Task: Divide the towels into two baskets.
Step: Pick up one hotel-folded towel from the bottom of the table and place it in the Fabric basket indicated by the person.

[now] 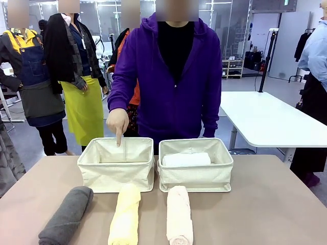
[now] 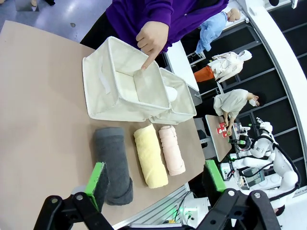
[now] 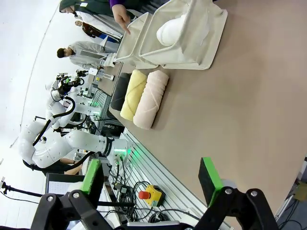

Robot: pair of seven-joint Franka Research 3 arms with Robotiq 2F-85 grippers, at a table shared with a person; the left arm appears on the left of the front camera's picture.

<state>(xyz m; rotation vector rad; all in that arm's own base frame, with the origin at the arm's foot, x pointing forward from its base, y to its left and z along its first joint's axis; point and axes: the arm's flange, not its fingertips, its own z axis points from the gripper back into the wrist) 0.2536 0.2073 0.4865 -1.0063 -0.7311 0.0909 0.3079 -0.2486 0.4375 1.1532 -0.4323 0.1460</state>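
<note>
Two grippers wide open, nothing gripped.
Left gripper [image 2: 156, 179] and right gripper [image 3: 151, 175] are held off the table [image 1: 265, 204], on the near side of the pointed-at basket [image 1: 115, 176]; nothing is touched.

Two cream canvas bins, side by side with a narrow gap, toward the counter's [image 1: 265, 204] far edge: left basket [image 1: 115, 177], right basket [image 1: 195, 179]. White towel [image 1: 186, 159] lies rolled crosswise in the right basket. Dark grey towel [image 1: 66, 215], pale yellow towel [image 1: 125, 214] and pale peach towel [image 1: 179, 217] lie rolled along the near edge, ends toward the baskets, the grey one slanted.
</note>
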